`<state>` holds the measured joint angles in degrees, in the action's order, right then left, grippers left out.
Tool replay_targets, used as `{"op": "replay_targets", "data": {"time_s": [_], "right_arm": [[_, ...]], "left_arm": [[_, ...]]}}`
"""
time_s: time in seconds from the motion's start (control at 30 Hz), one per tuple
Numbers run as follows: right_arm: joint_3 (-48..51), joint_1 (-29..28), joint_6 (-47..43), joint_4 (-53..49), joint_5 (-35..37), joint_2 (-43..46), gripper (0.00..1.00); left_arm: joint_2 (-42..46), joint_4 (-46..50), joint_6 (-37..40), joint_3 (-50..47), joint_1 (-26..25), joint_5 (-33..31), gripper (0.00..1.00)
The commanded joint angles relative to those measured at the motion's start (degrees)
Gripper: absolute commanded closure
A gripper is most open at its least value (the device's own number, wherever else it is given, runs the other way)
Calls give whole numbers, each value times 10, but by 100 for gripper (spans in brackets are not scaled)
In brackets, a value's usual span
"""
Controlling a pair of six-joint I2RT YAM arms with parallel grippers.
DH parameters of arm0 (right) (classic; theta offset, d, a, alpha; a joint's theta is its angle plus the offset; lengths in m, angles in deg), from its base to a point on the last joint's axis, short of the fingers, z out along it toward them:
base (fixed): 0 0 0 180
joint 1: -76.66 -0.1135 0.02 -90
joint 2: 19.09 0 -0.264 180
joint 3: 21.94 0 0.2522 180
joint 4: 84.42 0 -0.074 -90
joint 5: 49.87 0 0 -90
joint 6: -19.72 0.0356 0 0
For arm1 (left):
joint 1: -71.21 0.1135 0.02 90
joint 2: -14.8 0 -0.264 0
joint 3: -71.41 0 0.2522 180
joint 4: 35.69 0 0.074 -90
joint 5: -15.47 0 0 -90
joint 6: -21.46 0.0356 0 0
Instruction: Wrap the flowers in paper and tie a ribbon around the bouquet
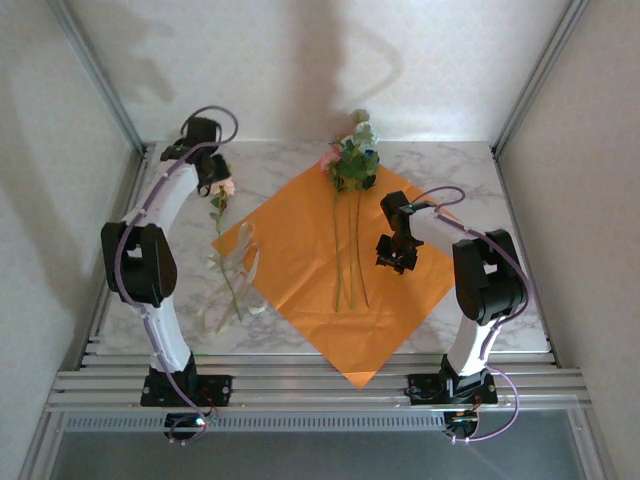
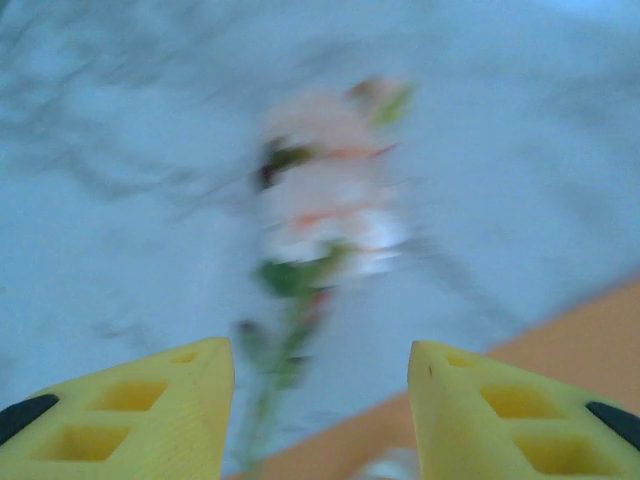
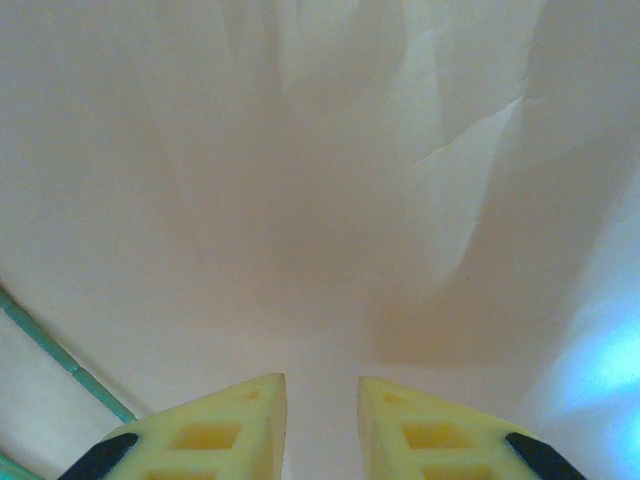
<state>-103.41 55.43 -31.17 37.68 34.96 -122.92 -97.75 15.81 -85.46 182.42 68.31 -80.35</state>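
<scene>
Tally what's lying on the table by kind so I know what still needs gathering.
Orange paper sheet: 1
Flower bunch, stems lying on the paper: 1
Loose flower stem, left of the paper: 1
Pale ribbon, at the paper's left corner: 1
Total: 4

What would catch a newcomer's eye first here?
The large bright orange glossy paper sheet lies as a diamond on the white marbled tabletop. A bunch of pink, white and blue artificial flowers lies at its far corner, thin green stems running down it. One pale-pink flower lies apart, left of the sheet.
</scene>
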Motion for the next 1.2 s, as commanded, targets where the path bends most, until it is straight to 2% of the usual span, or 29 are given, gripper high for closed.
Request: {"op": "replay_targets", "data": {"time_s": [0.0,0.27,0.4,0.53,0.67,0.73,0.9,1.1,1.17], "right_arm": [[-10,3,-8,-11,2,-5,74],[-18,3,-8,-17,4,-12,74],[-18,3,-8,-16,3,-14,74],[-17,3,-8,-16,2,-15,74],[-15,3,-8,-14,3,-16,74],[-16,3,-7,-14,2,-16,73],[-20,3,-7,-15,2,-15,74],[-23,3,-8,-19,6,-14,74],[-22,3,-7,-18,5,-12,73]], "left_arm": [[-37,25,75,-45,-15,-6,52],[-13,-69,97,-157,-17,29,51],[-23,-69,103,-185,-21,13,55],[-29,-70,102,-195,-21,-21,68],[-4,-58,110,-180,-27,-72,93],[10,-46,123,-171,-36,-112,100],[49,-25,142,-161,-57,-194,100],[93,12,116,-101,-61,-214,100],[102,30,94,-58,-62,-185,100]]}}
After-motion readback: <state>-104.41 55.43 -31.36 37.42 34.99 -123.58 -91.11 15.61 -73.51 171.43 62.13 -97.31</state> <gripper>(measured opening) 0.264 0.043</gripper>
